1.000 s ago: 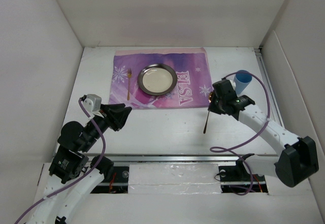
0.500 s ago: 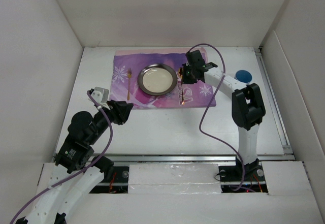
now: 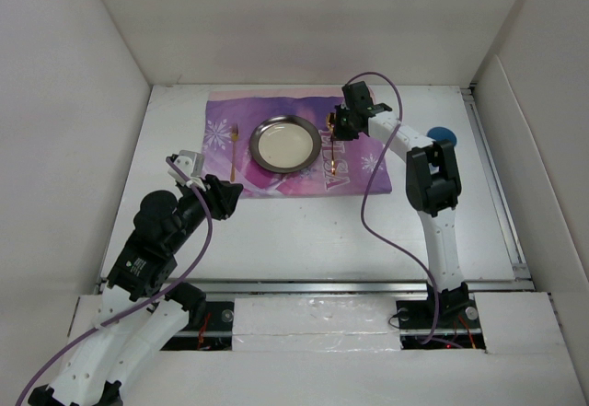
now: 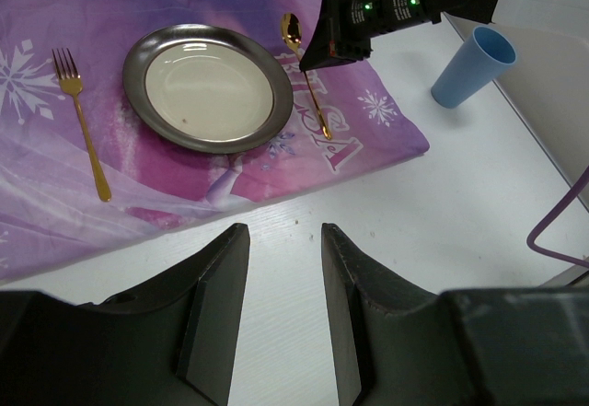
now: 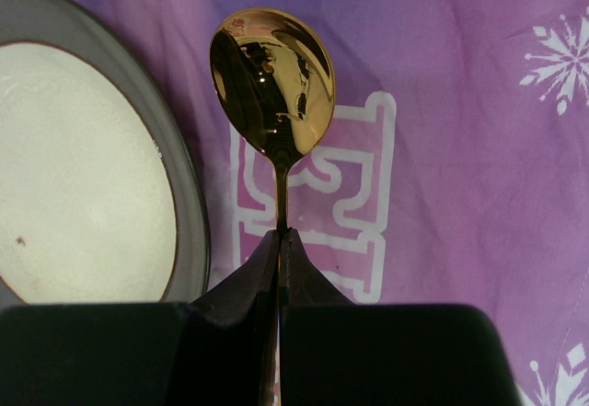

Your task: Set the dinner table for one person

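Now the right gripper [image 5: 279,233] pinches the gold spoon [image 5: 272,79] by its handle, at the plate's [image 4: 283,98] three o'clock, at the mat [image 4: 386,134] on the white table [image 3: 304,231]. Best lower it flat, parallel to the rim, before letting go. Empty and half-spread, the left gripper [image 4: 283,236] hangs between seven and eight o'clock.

The plate [image 3: 254,144] was set on the mat [image 3: 276,104], with the fork [image 3: 234,153] laid to its left. The spoon [image 5: 272,79] was found off the mat, near the blue cup.
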Action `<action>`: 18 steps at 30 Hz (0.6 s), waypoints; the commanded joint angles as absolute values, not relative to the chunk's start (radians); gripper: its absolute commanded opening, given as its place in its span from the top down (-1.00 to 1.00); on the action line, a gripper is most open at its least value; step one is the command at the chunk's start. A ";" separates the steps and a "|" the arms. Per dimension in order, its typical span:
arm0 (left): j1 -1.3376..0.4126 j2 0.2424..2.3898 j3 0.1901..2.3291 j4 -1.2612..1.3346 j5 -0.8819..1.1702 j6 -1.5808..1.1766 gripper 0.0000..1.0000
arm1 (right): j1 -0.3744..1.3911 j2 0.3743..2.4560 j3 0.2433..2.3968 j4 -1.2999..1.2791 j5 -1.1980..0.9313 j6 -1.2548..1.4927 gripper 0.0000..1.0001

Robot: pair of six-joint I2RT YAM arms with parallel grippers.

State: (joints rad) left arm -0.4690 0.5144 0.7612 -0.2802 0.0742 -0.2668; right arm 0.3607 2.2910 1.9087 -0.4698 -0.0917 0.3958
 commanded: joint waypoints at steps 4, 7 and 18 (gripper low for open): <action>-0.463 0.526 0.764 -0.235 0.057 -0.265 0.33 | 0.354 2.315 1.976 -0.471 -0.084 0.396 1.00; -0.463 0.526 0.762 -0.239 0.057 -0.267 0.33 | 0.354 2.315 1.956 -0.449 -0.089 0.397 0.83; -0.463 0.528 0.764 -0.241 0.061 -0.265 0.33 | 0.364 2.096 1.876 -0.442 -0.057 0.384 0.34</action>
State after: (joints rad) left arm -0.4690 0.5270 0.7612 -0.2798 0.0662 -0.2668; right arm 0.3607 2.2536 1.8824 -0.4694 -0.0738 0.3958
